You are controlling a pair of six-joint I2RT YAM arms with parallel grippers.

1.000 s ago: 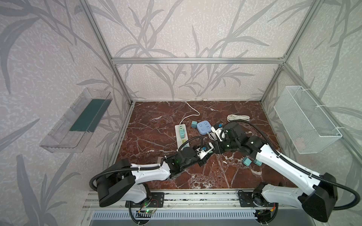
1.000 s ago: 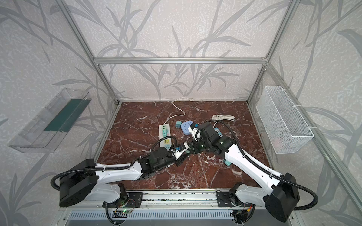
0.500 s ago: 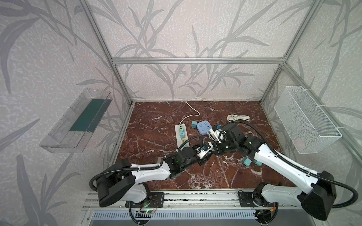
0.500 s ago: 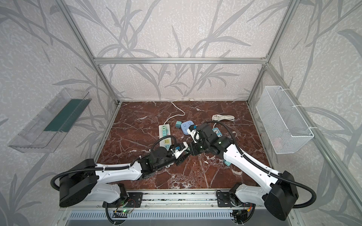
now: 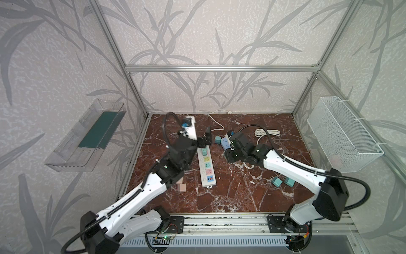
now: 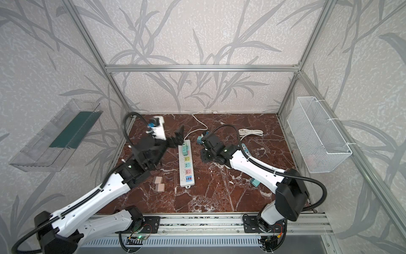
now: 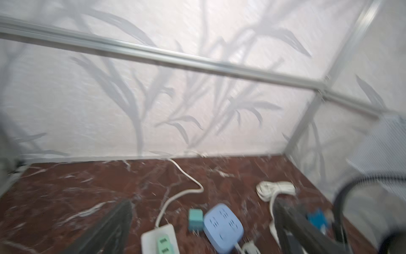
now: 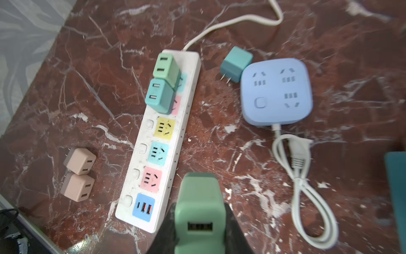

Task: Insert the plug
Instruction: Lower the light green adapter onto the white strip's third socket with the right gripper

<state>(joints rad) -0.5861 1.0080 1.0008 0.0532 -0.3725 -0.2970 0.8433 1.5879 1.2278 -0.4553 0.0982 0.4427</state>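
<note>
white power strip (image 8: 162, 140) lies lengthwise on the marble tabletop (image 8: 241, 167). its two far sockets are taken by a green charger (image 8: 165, 68) and a teal charger (image 8: 159, 95). the yellow, blue and pink sockets and the blue usb block show bare faces. a loose teal plug (image 8: 236, 63) lies touching or just beside a blue square socket hub (image 8: 276, 92), whose white cable (image 8: 307, 198) loops near the strip's right side. two beige plugs (image 8: 79, 173) lie together on the strip's other side. two more teal plugs (image 5: 283, 182) sit by the right forearm.

left hand (image 6: 177, 138): raised above the strip's far end, fingers spread wide, empty and touching nothing.

right hand (image 8: 200, 205): clamped narrow on the green plug (image 8: 198, 189), usb port facing the wrist camera. it is off the tabletop, right of the strip and apart from it in both top views.
</note>
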